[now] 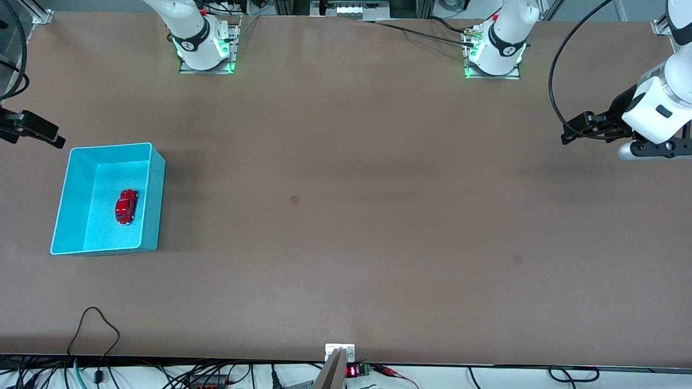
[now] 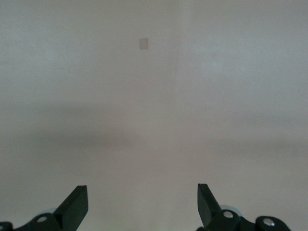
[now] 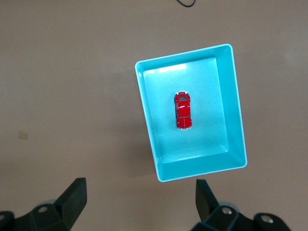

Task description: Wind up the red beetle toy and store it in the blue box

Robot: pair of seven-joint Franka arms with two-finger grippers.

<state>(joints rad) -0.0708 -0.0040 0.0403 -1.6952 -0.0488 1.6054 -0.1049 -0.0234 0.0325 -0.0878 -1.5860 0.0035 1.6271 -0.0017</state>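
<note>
The red beetle toy (image 1: pixel 126 206) (image 3: pixel 183 110) lies on its wheels on the floor of the blue box (image 1: pixel 154 200) (image 3: pixel 234 115), near the middle. The box stands on the table at the right arm's end. My right gripper (image 1: pixel 50 135) (image 3: pixel 141 197) hangs open and holds nothing. It is high over bare table, just off the box wall that faces the robots' bases. My left gripper (image 1: pixel 574 131) (image 2: pixel 143 202) waits open over bare table at the left arm's end, with nothing between its fingers.
A black cable loop (image 1: pixel 97 324) lies on the table by the edge nearest the camera. A small fixture (image 1: pixel 339 354) sits at the middle of that edge. Two faint marks (image 1: pixel 294 199) (image 1: pixel 517 260) show on the brown tabletop.
</note>
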